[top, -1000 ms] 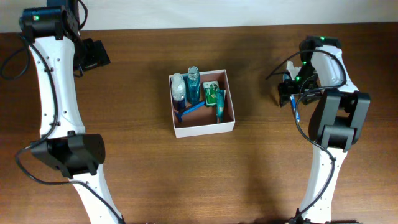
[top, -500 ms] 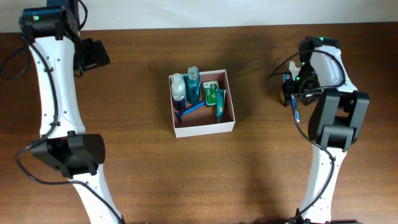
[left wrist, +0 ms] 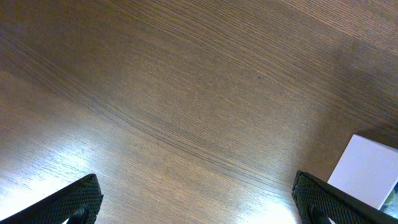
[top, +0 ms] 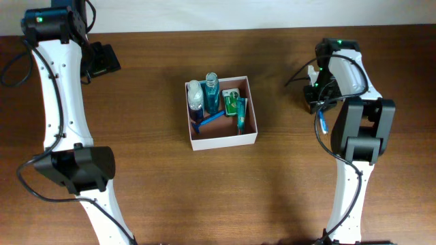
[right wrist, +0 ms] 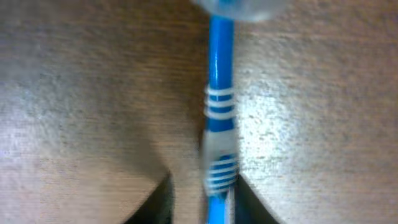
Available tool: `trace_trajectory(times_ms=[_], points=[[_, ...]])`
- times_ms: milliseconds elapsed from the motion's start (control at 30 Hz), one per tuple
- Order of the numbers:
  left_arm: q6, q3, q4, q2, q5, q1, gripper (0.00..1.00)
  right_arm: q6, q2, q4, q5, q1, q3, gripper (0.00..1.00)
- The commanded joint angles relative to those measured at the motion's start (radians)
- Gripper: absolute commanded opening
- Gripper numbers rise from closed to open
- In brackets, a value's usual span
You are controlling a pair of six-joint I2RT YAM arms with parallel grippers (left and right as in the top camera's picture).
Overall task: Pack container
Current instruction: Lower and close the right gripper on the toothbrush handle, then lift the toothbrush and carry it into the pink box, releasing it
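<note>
The container [top: 225, 141], a white-walled square box with a reddish-brown inside, stands at the table's middle and holds bottles, a blue razor and a green tube. A blue toothbrush [right wrist: 221, 124] with white stripes runs up between the narrowed fingers of my right gripper [right wrist: 205, 202], low over the wood. The right finger lies against it and a thin gap shows on its left. Seen from overhead, the toothbrush [top: 321, 122] sticks out below the right gripper [top: 317, 102], right of the container. My left gripper [left wrist: 199, 202] is wide open over bare wood at the far left [top: 102, 60].
A white corner of the container [left wrist: 373, 174] shows at the right edge of the left wrist view. Both arms' white links stretch along the table's left and right sides. Cables hang near the right wrist [top: 300, 75].
The right gripper's jaws have closed in around the blue toothbrush, and the wrist has shifted slightly left with it. The left arm has not moved.
</note>
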Motion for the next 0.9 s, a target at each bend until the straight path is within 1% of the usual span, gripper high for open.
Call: trace_trajectory(times_ms=[0,33,67,167,200,300,400,467,500,567,667,767,867], points=[[0.008,-0.003,-0.001,-0.008,0.0,0.002,0.99,0.037,0.024,-0.001,0.011,0.005,0.011,0.12],[0.008,-0.003,-0.001,-0.008,0.0,0.002,0.99,0.039,0.024,-0.005,0.003,0.005,0.011,0.08],[0.008,-0.003,-0.001,-0.008,0.0,0.002,0.99,0.039,0.024,-0.011,-0.013,0.006,0.011,0.07],[0.008,-0.003,-0.001,-0.008,0.0,0.002,0.99,0.04,0.022,-0.035,-0.063,0.006,0.015,0.06],[0.008,-0.003,-0.001,-0.008,0.0,0.002,0.99,0.044,0.022,-0.049,-0.072,0.006,0.023,0.04],[0.008,-0.003,-0.001,-0.008,0.0,0.002,0.99,0.076,0.022,-0.11,-0.088,0.006,0.071,0.04],[0.008,-0.003,-0.001,-0.008,0.0,0.002,0.99,0.091,0.021,-0.21,-0.149,0.006,0.172,0.04],[0.008,-0.003,-0.001,-0.008,0.0,0.002,0.99,0.091,0.021,-0.301,-0.234,0.006,0.268,0.04],[0.008,-0.003,-0.001,-0.008,0.0,0.002,0.99,0.1,0.019,-0.314,-0.28,0.006,0.315,0.04],[0.008,-0.003,-0.001,-0.008,0.0,0.002,0.99,0.158,-0.026,-0.313,-0.374,0.009,0.337,0.04],[0.008,-0.003,-0.001,-0.008,0.0,0.002,0.99,0.162,-0.098,-0.313,-0.536,0.018,0.359,0.04],[0.008,-0.003,-0.001,-0.008,0.0,0.002,0.99,0.171,-0.172,-0.313,-0.6,0.037,0.359,0.04],[0.008,-0.003,-0.001,-0.008,0.0,0.002,1.0,0.196,-0.269,-0.313,-0.616,0.106,0.359,0.04]])
